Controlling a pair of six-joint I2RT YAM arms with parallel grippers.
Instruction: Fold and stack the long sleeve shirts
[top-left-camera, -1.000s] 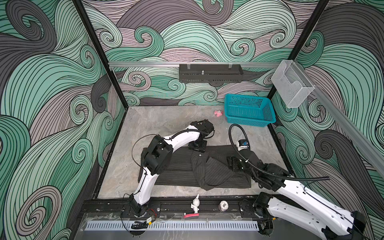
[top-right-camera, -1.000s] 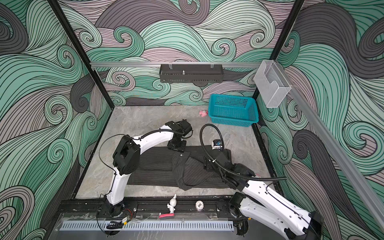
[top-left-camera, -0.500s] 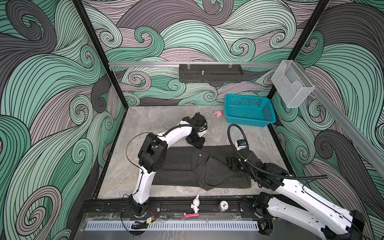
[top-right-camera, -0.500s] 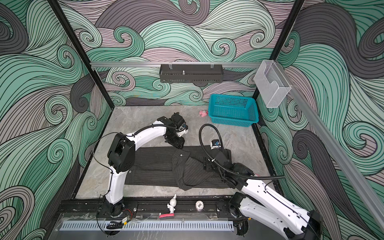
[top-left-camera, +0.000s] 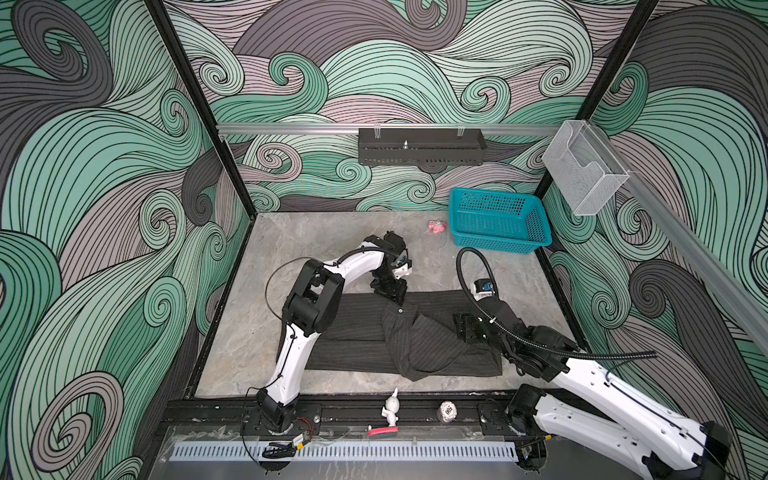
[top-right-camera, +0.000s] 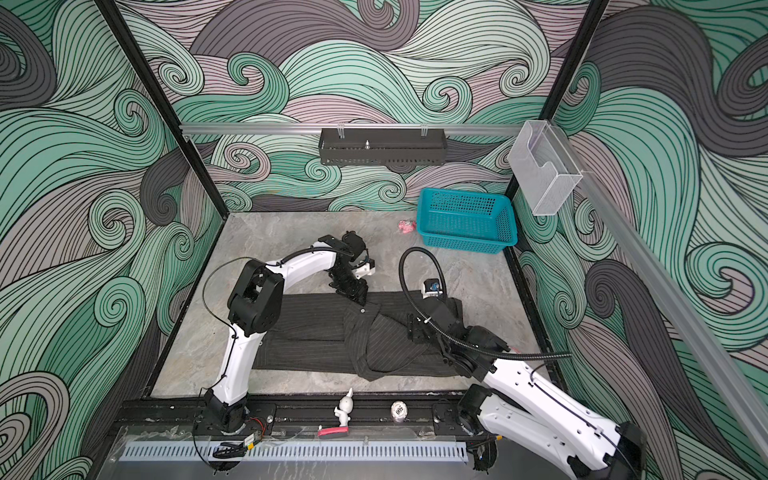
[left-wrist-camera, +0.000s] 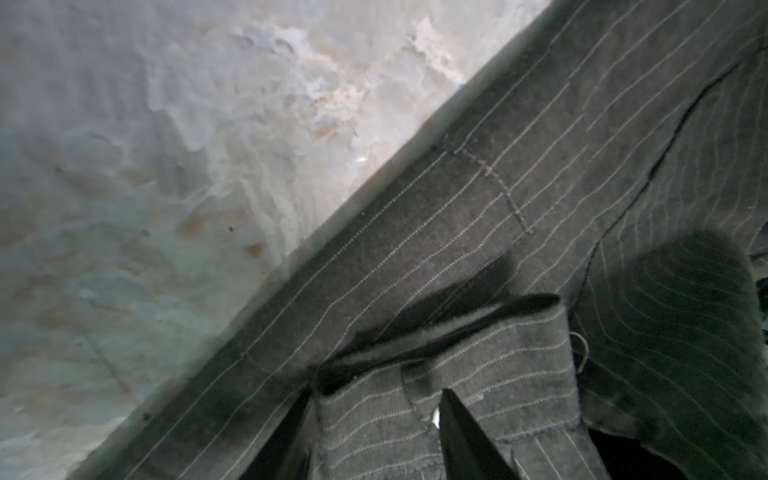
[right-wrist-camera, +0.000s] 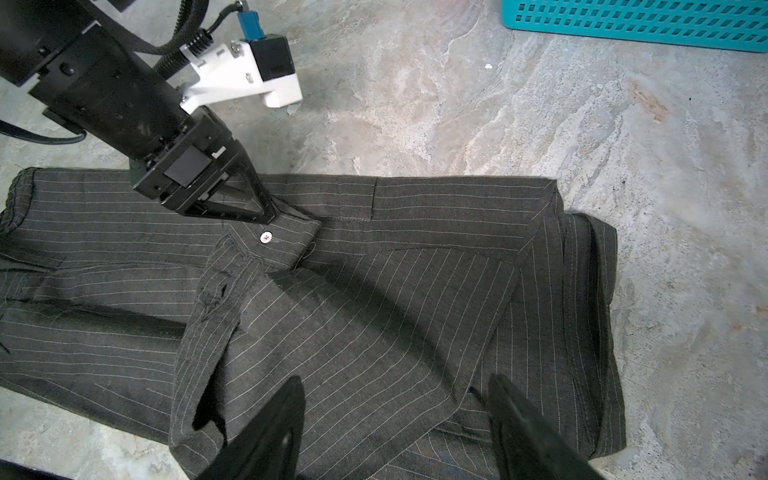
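Observation:
The long sleeve shirt (top-left-camera: 365, 345) (top-right-camera: 307, 336), dark with pale pinstripes, lies flattened across the front of the table, one sleeve folded over its middle. My left gripper (top-left-camera: 392, 294) (top-right-camera: 356, 294) points down at the shirt's far edge. Its tips rest on the sleeve cuff (left-wrist-camera: 478, 365) by a white button (right-wrist-camera: 265, 237). The fingers stand apart with cuff fabric between them (left-wrist-camera: 374, 415). My right gripper (top-left-camera: 467, 332) (right-wrist-camera: 395, 419) hovers open just above the shirt's (right-wrist-camera: 374, 311) right part, holding nothing.
A teal basket (top-left-camera: 498, 220) stands at the back right, with a small pink object (top-left-camera: 436, 225) beside it. The right arm's black cable (top-left-camera: 459, 266) loops above the shirt's right end. A white figurine (top-left-camera: 390, 411) and a small ball (top-left-camera: 448, 411) sit on the front rail.
The left gripper swung back toward the far side, then came down onto the cuff at the shirt's far edge, its jaws narrowing a little. The right arm has barely moved.

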